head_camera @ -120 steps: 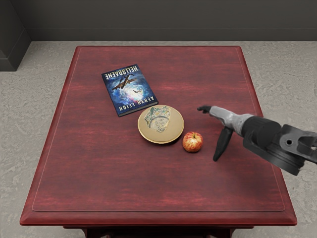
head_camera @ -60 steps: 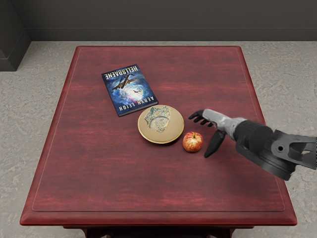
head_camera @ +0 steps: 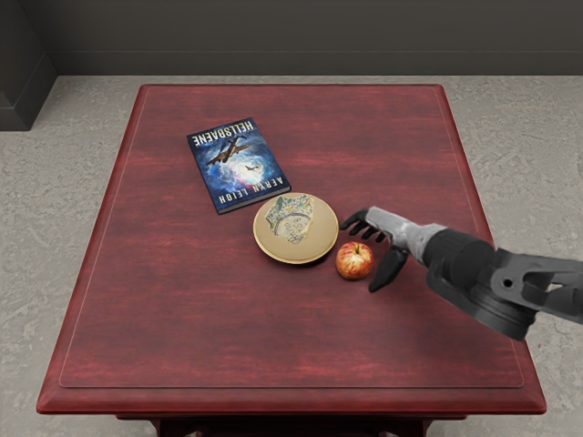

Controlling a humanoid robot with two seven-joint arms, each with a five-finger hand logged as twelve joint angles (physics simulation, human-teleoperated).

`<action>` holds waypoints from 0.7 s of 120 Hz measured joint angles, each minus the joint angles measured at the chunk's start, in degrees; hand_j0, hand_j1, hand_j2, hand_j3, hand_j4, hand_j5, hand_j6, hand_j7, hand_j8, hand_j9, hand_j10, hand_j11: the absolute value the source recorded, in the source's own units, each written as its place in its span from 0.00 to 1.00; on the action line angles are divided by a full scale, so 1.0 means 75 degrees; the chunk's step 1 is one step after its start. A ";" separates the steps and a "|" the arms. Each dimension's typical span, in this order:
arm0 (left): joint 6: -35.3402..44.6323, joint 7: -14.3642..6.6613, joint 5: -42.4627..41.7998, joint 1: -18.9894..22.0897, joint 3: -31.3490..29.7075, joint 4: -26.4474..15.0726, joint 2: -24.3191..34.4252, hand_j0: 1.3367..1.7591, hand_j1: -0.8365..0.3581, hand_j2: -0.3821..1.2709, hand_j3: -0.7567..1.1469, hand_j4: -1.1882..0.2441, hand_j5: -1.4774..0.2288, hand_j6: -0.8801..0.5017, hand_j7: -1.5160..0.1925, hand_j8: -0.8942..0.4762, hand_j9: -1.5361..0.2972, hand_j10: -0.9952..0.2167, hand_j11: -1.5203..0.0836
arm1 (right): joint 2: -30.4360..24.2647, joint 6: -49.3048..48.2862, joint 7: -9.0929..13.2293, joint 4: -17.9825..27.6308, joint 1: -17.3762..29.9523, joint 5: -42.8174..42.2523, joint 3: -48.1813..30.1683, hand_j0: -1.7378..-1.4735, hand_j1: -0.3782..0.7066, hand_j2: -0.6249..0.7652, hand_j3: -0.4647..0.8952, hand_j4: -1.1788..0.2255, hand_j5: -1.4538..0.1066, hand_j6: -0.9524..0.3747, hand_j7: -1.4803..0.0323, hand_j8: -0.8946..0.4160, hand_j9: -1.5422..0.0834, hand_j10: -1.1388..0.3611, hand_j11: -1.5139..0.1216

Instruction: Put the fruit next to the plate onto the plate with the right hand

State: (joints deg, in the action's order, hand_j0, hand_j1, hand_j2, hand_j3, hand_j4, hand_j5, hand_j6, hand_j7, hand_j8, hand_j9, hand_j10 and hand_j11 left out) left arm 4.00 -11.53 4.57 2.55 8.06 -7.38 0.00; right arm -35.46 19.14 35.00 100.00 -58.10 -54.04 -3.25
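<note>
Robot's right hand [head_camera: 378, 238] had moved in, now just beside apple [head_camera: 353, 260] | fingers spread, gripping nothing | apple still off plate [head_camera: 270, 242] | grasp seemed next

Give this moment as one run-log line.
phase: pre-grasp | right hand: open, beside apple, no grasp yet | apple: on table, beside plate, not on it

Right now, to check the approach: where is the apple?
Head view: the apple sits beside the plate, at its lower right, with the open right hand just to its right.
</note>
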 joint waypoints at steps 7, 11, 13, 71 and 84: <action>-0.0002 -0.0001 0.0000 0.0000 0.0002 0.0000 0.0000 0.76 0.99 0.23 0.40 0.83 0.87 0.64 0.89 0.65 0.84 0.82 0.95 | 0.0023 0.0002 0.0000 0.0000 0.0039 -0.0033 0.0000 0.30 0.36 0.41 0.34 0.62 0.68 0.49 0.72 0.45 0.70 0.55 0.68; -0.0003 -0.0001 0.0000 0.0000 0.0002 0.0000 0.0000 0.76 0.99 0.23 0.40 0.83 0.87 0.64 0.89 0.65 0.84 0.82 0.95 | 0.0031 0.0002 0.0000 0.0000 0.0054 -0.0048 0.0000 0.30 0.37 0.41 0.34 0.62 0.67 0.48 0.71 0.44 0.70 0.55 0.68; -0.0003 -0.0001 0.0000 0.0000 0.0002 0.0000 0.0000 0.76 0.99 0.23 0.40 0.83 0.87 0.64 0.89 0.65 0.84 0.82 0.95 | 0.0034 0.0002 0.0000 0.0000 0.0060 -0.0062 0.0000 0.30 0.38 0.41 0.34 0.61 0.67 0.48 0.71 0.44 0.69 0.55 0.67; 0.0002 0.0001 0.0000 0.0000 0.0004 0.0000 0.0000 0.76 0.99 0.23 0.40 0.83 0.87 0.64 0.89 0.65 0.84 0.82 0.95 | 0.0118 0.0267 0.0000 0.0000 0.0199 -0.0509 0.0029 0.30 0.49 0.39 0.34 0.54 0.58 0.40 0.62 0.36 0.61 0.48 0.59; -0.0003 0.0002 0.0000 0.0000 0.0004 0.0000 0.0000 0.76 0.99 0.23 0.40 0.83 0.87 0.64 0.89 0.65 0.84 0.82 0.95 | 0.0143 0.0336 0.0000 0.0000 0.0223 -0.0649 0.0064 0.30 0.51 0.39 0.34 0.53 0.56 0.38 0.60 0.35 0.60 0.46 0.58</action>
State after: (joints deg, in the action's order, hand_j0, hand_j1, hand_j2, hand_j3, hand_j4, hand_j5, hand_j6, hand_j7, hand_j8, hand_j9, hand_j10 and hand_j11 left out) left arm 3.98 -11.51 4.57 2.55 8.09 -7.38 0.00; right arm -34.39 21.66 35.00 100.00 -56.43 -58.90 -2.77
